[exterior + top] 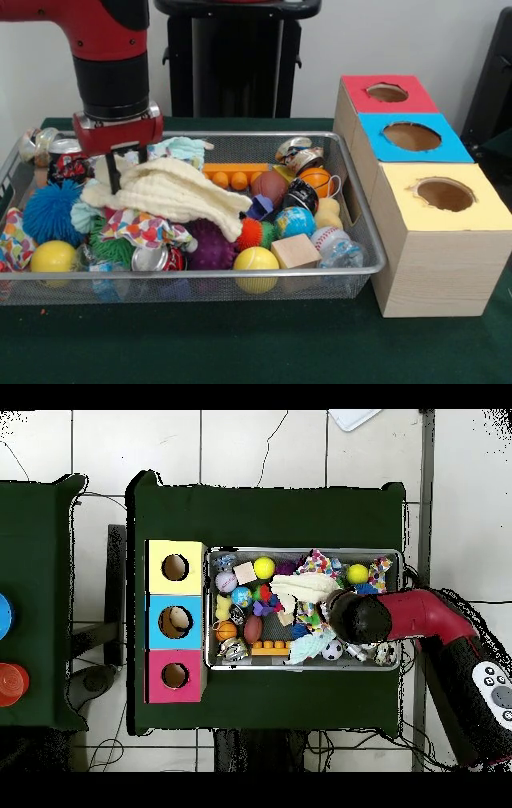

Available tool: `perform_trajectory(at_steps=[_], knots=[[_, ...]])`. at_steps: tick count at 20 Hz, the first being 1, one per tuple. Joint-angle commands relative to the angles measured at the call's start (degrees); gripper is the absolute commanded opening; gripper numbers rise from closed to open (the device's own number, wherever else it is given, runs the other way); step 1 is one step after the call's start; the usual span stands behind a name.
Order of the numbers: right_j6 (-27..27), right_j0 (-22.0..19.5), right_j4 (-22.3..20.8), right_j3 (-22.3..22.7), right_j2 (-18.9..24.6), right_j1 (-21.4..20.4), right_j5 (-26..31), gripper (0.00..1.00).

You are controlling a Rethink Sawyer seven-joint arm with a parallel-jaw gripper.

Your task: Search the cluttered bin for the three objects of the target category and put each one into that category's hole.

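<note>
So the arm is down in the bin (352,208) at its left end in the front view, gripper (126,170) sitting right on top of a big cream cloth (180,196). I can see one dark finger (113,172) poking down into the folds, but whether the gripper is spread or pinching the cloth I honestly can't tell, the cloth hides the tips.

My guess at why it's there: the plush toys it's after don't show anywhere on top of the pile. No bear, no duck that I can make out. That cloth is draped across the middle of the heap and covers a lot, so digging at it makes sense if you want to see what's buried.

Everything else is just jumbled loose: a blue spiky ball (50,212) by the left wall, a purple one (212,246) near the front, two yellow balls (53,257), a wooden cube (294,250), a little globe (294,221), a baseball (328,238), crushed cans (66,162) at the back left, and an orange brick (234,174) behind the cloth.

The three boxes stand in a row just beside the bin's right end on the green counter (240,344). The red box (384,96) is the farthest one back, and its hole (387,93) looks dark and empty from the front. Blue (412,138) and yellow (444,196) sit between it and the camera, so anything carried over has a long trip diagonally across the whole bin.

I'd say the task is still early, nothing looks sorted into the red one.
</note>
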Motion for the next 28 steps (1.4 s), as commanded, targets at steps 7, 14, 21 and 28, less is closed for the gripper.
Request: perform_trajectory(at_steps=[7,14,21,28], knots=[[-4.79,0.36,-3.93,2.62,-3.41,2.45,-2.91,1.0],[-3.28,1.14,-3.24,4.63,-3.56,-0.38,-2.6,1.0],[1.11,2.94,0.15,11.64,-4.23,-8.42,-0.54,1.0],[3.69,5.64,5.84,17.64,-5.02,-18.85,3.51,1.0]])
